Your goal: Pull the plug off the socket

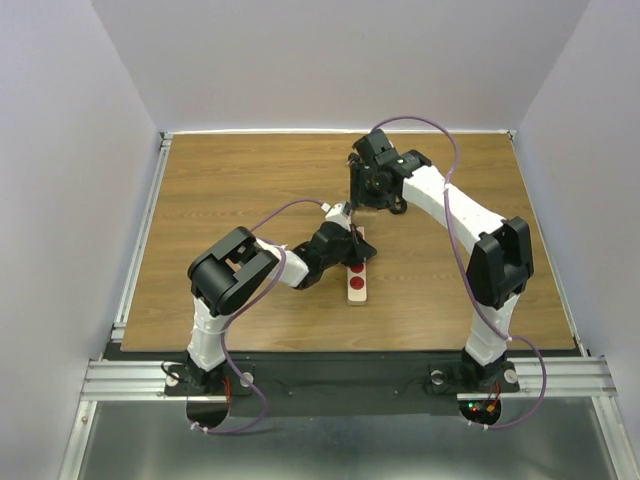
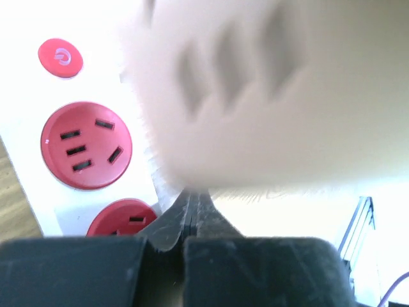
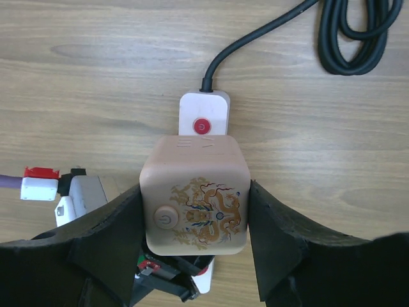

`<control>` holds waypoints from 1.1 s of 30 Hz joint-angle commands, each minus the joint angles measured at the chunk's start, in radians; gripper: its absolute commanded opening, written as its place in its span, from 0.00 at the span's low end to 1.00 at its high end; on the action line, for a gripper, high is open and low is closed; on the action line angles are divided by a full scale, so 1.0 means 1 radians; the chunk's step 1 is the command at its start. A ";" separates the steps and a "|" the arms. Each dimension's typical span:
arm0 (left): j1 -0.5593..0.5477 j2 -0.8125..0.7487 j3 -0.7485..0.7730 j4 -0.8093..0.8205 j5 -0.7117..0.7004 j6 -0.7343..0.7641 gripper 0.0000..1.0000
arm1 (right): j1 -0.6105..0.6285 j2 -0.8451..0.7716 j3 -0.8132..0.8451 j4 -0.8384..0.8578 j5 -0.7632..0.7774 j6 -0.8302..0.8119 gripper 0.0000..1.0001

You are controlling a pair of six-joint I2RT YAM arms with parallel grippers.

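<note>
Wood table (image 1: 200,200) under everything. My right gripper (image 3: 195,192) is clamped on the plug (image 3: 195,217), sitting right over the socket (image 3: 203,110) near its switch end. Left gripper (image 2: 192,214), clenched, rests on the socket beside its red outlets (image 2: 86,146). I want a straight pull up, no twisting, left pinning the socket flat.

The long narrow beige power strip with round red outlets (image 1: 358,290) lies flat on the wooden table (image 1: 250,170), ends at 12 and 6 o'clock. Its thin black cord (image 3: 255,38) leaves toward 1 o'clock. The beige cube-shaped plug with a gold dragon print (image 3: 195,198) sits over it, just 6 o'clock of the red power button (image 3: 202,126).
</note>
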 commanded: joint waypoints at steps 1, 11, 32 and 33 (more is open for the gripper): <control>-0.033 0.154 -0.133 -0.441 0.043 0.147 0.00 | 0.014 -0.016 0.115 0.163 -0.072 0.044 0.00; -0.033 0.039 -0.144 -0.447 0.027 0.173 0.00 | -0.046 -0.089 0.195 0.083 0.118 0.031 0.01; 0.017 -0.425 0.557 -1.085 -0.006 0.340 0.00 | -0.467 -0.258 -0.237 0.083 0.175 0.032 0.01; 0.028 -0.438 0.557 -1.087 0.001 0.336 0.00 | -0.470 -0.260 -0.256 0.086 0.190 0.032 0.00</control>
